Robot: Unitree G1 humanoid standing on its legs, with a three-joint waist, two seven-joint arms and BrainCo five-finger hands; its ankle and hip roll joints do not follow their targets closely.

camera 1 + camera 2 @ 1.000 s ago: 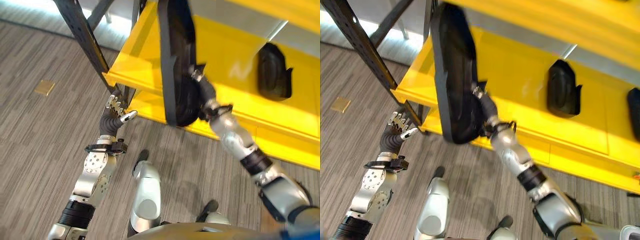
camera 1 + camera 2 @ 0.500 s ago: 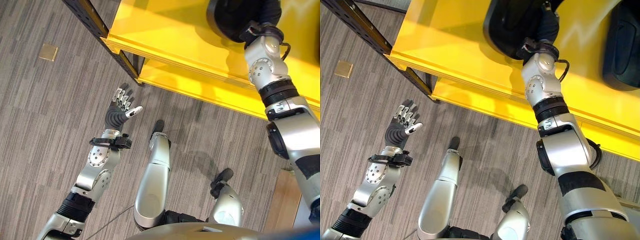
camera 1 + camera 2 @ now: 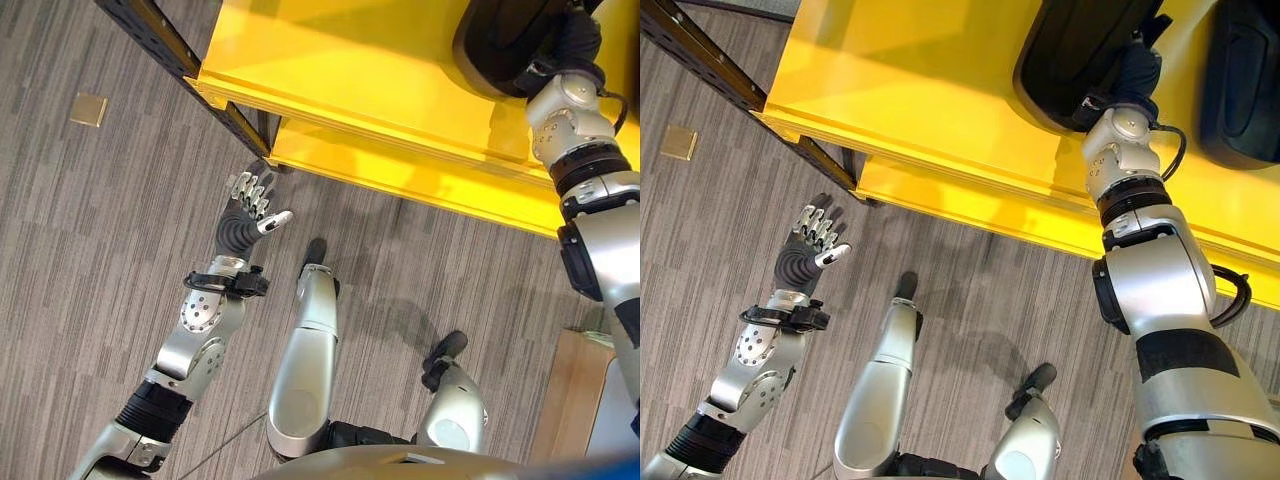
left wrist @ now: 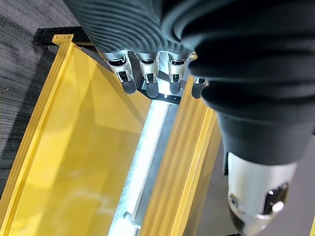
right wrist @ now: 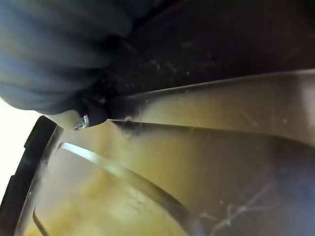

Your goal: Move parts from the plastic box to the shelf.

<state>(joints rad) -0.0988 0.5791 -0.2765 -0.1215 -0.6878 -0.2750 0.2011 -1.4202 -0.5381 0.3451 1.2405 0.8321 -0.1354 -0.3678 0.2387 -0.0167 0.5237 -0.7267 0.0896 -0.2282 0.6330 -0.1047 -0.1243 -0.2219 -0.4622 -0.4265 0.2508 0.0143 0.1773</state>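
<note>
A large black part (image 3: 1070,50) lies on a middle tier of the yellow shelf (image 3: 910,80). My right hand (image 3: 1137,68) reaches up to its near edge, and the dark wrist cover meets the part. The right wrist view has the cover (image 5: 49,54) pressed against the part's dark glossy surface (image 5: 236,29). A second black part (image 3: 1240,80) rests on the same tier further right. My left hand (image 3: 250,205) hangs open and holds nothing, low over the floor near the shelf's left corner. Its straight fingers (image 4: 147,81) point at the yellow tiers.
A black perforated upright (image 3: 165,50) carries the shelf's left corner. A lower yellow tier (image 3: 400,175) juts out beneath the middle one. A small brass plate (image 3: 88,108) sits in the grey floor at left. A wooden surface (image 3: 565,400) shows at lower right.
The camera has tilted down. The black part, held upright before the shelf a second ago, now lies on a middle tier with my right hand still at it. The left hand stays open.
</note>
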